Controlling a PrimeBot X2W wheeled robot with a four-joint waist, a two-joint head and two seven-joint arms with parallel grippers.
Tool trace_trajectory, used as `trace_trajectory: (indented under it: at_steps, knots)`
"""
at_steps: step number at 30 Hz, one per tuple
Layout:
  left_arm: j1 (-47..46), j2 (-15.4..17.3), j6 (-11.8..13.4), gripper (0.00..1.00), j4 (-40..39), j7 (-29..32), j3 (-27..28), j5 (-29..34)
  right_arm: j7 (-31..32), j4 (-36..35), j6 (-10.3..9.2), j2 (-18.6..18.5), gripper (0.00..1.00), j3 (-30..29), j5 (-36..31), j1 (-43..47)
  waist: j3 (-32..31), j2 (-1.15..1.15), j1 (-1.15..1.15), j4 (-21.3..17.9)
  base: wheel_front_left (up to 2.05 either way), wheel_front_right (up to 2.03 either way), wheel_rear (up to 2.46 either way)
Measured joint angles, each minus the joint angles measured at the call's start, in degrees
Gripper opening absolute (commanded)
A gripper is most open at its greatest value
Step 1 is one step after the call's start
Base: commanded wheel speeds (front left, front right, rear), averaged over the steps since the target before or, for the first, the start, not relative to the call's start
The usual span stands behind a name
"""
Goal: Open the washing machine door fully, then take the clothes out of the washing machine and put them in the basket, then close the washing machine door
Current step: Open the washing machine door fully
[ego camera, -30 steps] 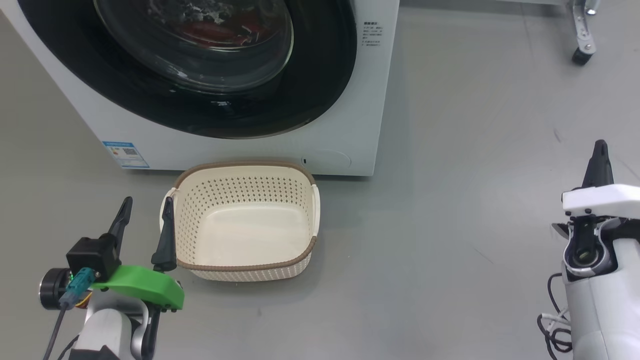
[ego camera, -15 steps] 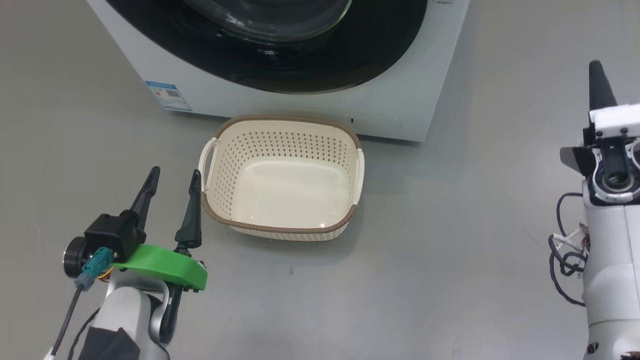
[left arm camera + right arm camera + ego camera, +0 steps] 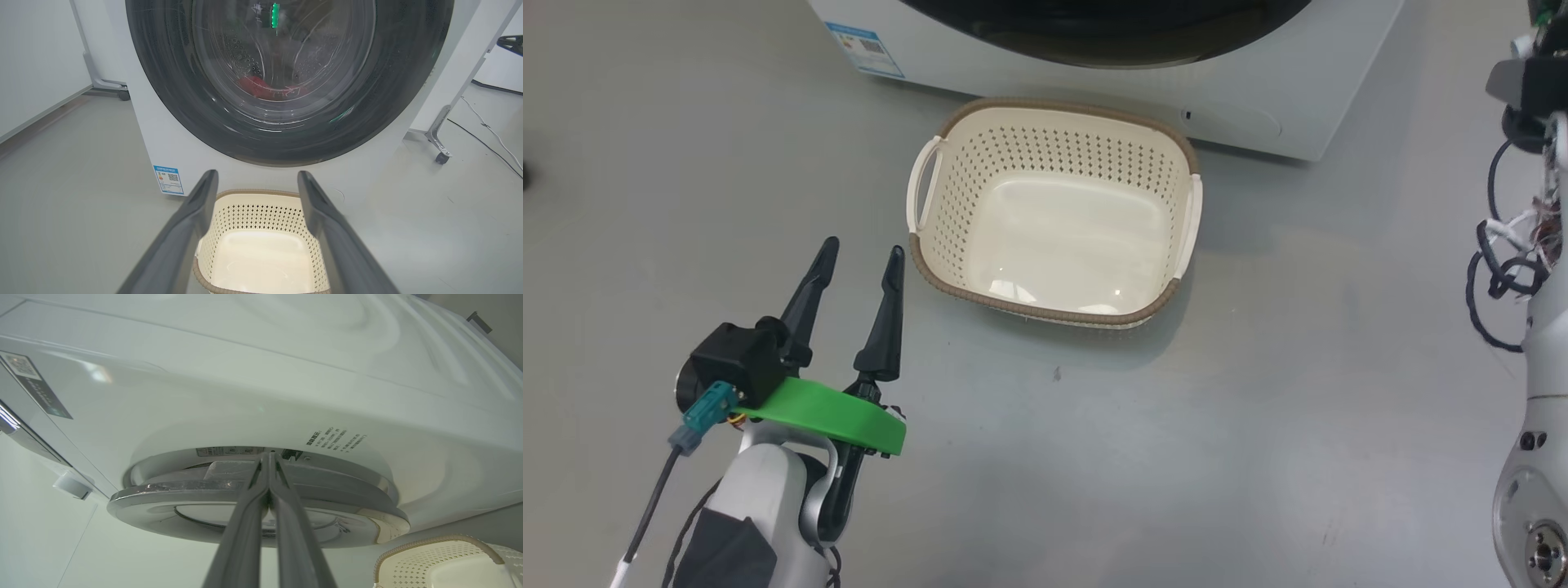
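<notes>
— Cream basket (image 3: 1054, 151) has slid up and to the right in the head view over the last second. Did someone shove it?

— No, the robot's head swung, and the whole scene went with it. The basket sits on the grey floor (image 3: 1258, 367) just in front of the washing machine (image 3: 1258, 90), empty.

— So what really moved?

— The right arm (image 3: 1535, 343). A second ago its gripper stood low at the right of the head view, and it has since climbed towards the top edge. Seen from its own wrist, the right gripper (image 3: 267, 457) has both fingers pressed together, with the tips at the gap between the washing machine door (image 3: 171, 494) and the white front. I can't tell if they're touching it or just short.

— And the other one?

— The left gripper (image 3: 863, 245) is much as it was: jaws spread wide, holding nothing, near the basket's left side.

— Is the door open?

— It looks slightly ajar. Through the glass, the left wrist view shows the clothes (image 3: 261, 87), red, lying low in the drum.

— Meaning?

— I'd say it's lining up to hook the door's edge and pull, which is the very first step. Nothing's out yet, and thin closed fingers could slip off that glossy rim.
</notes>
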Motion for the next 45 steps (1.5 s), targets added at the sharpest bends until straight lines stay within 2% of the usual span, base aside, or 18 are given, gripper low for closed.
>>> trace_trajectory:
  at_steps: [13,24,29,36,45]
  knots:
    - [-1.3,-0.15,0.0,1.0,-2.34,0.0,-5.13,-4.0,5.59,1.12,-3.58,-2.91,0.0,2.88,-0.26,-9.89,6.22,0.0,0.0,4.88,0.0,0.0,0.0]
    - [-1.4,-0.21,0.34,1.0,-3.72,0.0,-7.98,-6.2,6.84,2.89,-4.47,-2.67,0.0,3.68,-0.34,-15.71,9.17,0.0,0.0,7.57,0.0,0.0,0.0]
    - [-1.4,-0.22,0.86,1.0,-3.87,0.0,-8.26,-6.23,7.03,4.02,-4.48,-3.0,0.0,3.79,-0.34,-17.12,9.6,0.0,0.0,8.19,0.0,0.0,0.0]
    - [-1.88,-0.22,1.92,1.0,-4.65,0.01,-7.34,-6.8,10.99,5.45,-3.79,-4.04,0.0,4.78,0.62,-17.3,9.74,0.0,0.0,8.28,0.0,0.0,0.0]
    - [-2.92,-0.26,2.05,1.0,-5.31,0.0,-6.34,-6.71,17.12,7.13,-1.52,-3.05,0.0,6.9,2.76,-14.79,8.78,0.0,0.0,7.34,0.0,0.0,0.0]
